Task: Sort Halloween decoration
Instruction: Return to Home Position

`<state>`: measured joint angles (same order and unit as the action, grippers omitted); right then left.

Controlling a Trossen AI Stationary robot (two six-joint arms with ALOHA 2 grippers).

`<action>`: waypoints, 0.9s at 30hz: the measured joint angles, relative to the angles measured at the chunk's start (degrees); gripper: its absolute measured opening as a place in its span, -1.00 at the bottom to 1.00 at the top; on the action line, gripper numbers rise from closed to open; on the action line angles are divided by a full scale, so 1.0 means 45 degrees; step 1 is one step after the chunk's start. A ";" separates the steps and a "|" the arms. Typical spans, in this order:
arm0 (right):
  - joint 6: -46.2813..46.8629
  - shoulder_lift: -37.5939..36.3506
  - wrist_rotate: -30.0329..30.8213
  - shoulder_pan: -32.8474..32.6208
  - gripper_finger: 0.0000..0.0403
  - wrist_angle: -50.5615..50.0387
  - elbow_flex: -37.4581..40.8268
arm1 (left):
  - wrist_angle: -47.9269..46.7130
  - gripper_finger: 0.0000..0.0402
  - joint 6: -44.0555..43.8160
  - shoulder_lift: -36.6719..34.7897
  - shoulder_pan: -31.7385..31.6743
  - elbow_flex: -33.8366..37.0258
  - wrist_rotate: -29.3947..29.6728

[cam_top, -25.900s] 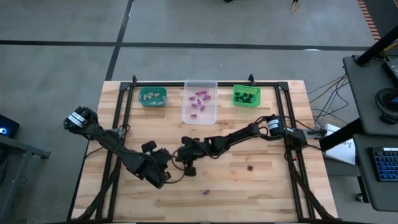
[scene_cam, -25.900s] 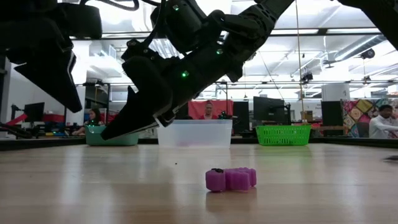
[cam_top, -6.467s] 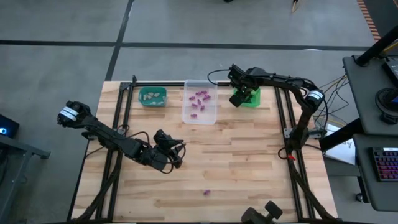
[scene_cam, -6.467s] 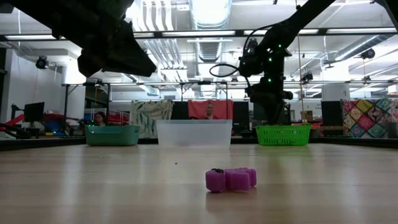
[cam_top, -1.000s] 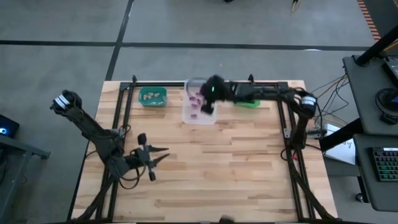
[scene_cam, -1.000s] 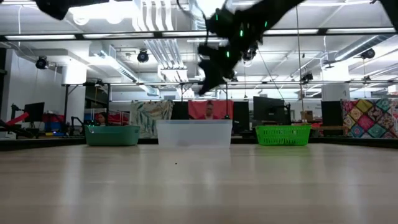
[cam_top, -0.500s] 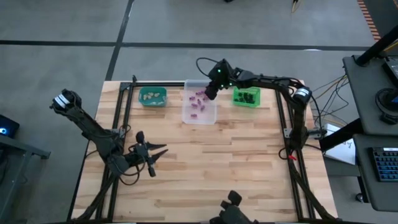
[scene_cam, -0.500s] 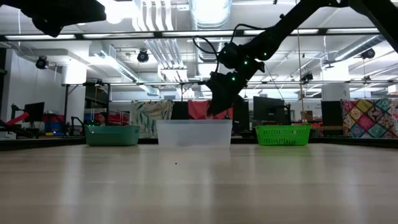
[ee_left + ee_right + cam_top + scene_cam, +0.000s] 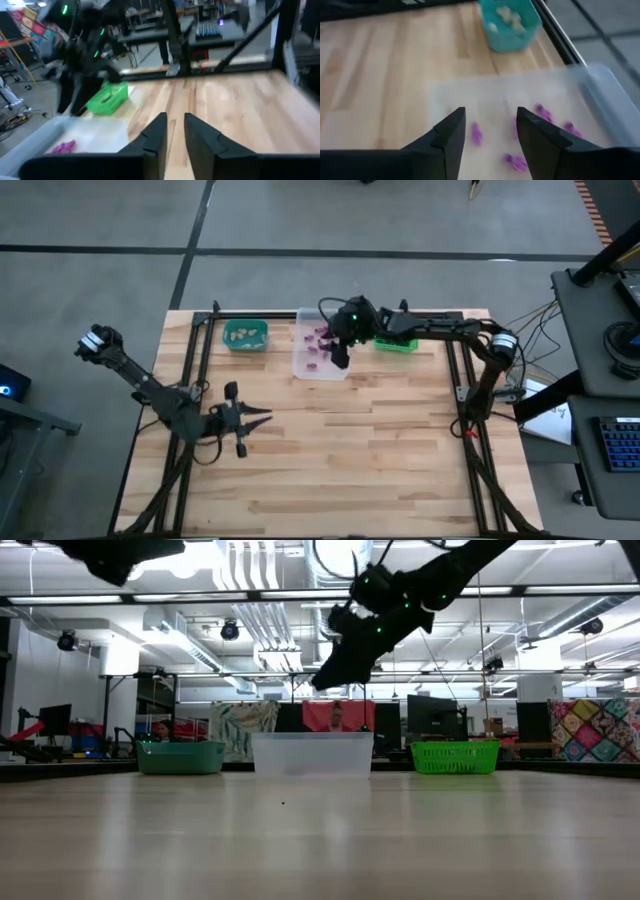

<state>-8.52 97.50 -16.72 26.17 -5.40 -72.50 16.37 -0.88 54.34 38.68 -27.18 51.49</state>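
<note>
The Halloween decoration lies sorted in three bins along the far edge. Pale beige pieces are in the teal bin [image 9: 245,333], purple pieces [image 9: 476,134] in the clear bin [image 9: 322,358], and black ones in the green bin [image 9: 396,334]. My right gripper [image 9: 490,125] hangs open above the clear bin, nothing between its fingers; in the high view it is over the bin's right side [image 9: 340,356]. My left gripper [image 9: 258,419] is above the table's left part, pointing level toward the right. Its fingers [image 9: 174,131] stand a narrow gap apart, with nothing between them.
Black frame rails [image 9: 200,370] run along the table's left and right sides. The three bins show in a row at the far edge in the low view: teal [image 9: 180,756], clear [image 9: 312,754], green [image 9: 455,756]. Bare wood [image 9: 350,460] spreads between the arms and the near edge.
My right gripper rose and moved toward the far edge, from mid-table to above the clear bin. My left gripper has drifted slightly toward the far edge.
</note>
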 joint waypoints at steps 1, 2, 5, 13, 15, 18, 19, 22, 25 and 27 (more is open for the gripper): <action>-0.0096 -0.0204 0.0008 -0.0201 -0.20 0.0304 0.0268 | -0.0332 -0.79 0.0088 -0.0325 -0.0343 0.0162 -0.0434; -0.0201 -0.0423 0.0008 -0.0377 -0.22 0.0671 0.0570 | -0.0620 -0.84 0.0183 -0.0648 -0.0665 0.0343 -0.0832; -0.0353 -0.1140 -0.0104 -0.0740 -0.27 0.1622 0.1611 | -0.0656 -0.97 0.0309 -0.1883 -0.1680 0.0982 -0.1900; -0.0357 -0.3516 -0.0725 -0.0810 -0.36 0.3795 0.4905 | -0.0707 -0.99 0.0416 -0.5157 -0.5018 0.2934 -0.5404; -0.0412 -0.4164 -0.0735 -0.0814 -0.38 0.4046 0.5573 | -0.0852 -1.00 0.0434 -0.5833 -0.5809 0.3288 -0.6418; -0.0483 -0.5184 -0.0745 -0.0810 -0.39 0.4082 0.6518 | -0.0987 -1.00 0.0429 -0.6825 -0.6623 0.3805 -0.7124; -0.0492 -0.5502 -0.0735 -0.0810 -0.39 0.4059 0.6830 | -0.1025 -1.00 0.0426 -0.7152 -0.6800 0.3995 -0.7247; -0.0625 -0.6552 -0.0735 -0.0784 -0.38 0.4029 0.7740 | -0.1284 -1.00 0.0427 -0.8074 -0.7125 0.4368 -0.7588; -0.0712 -0.7650 -0.0740 -0.0723 -0.38 0.4078 0.8612 | -0.1542 -1.00 0.0418 -0.8921 -0.7218 0.4749 -0.7678; -0.0782 -0.8344 -0.0720 -0.0723 -0.40 0.4093 0.9208 | -0.1580 -1.00 0.0322 -0.9421 -0.7228 0.5092 -0.7681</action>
<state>-12.04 59.96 -19.96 22.92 13.02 -31.06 9.26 0.57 11.95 6.15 -4.27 16.93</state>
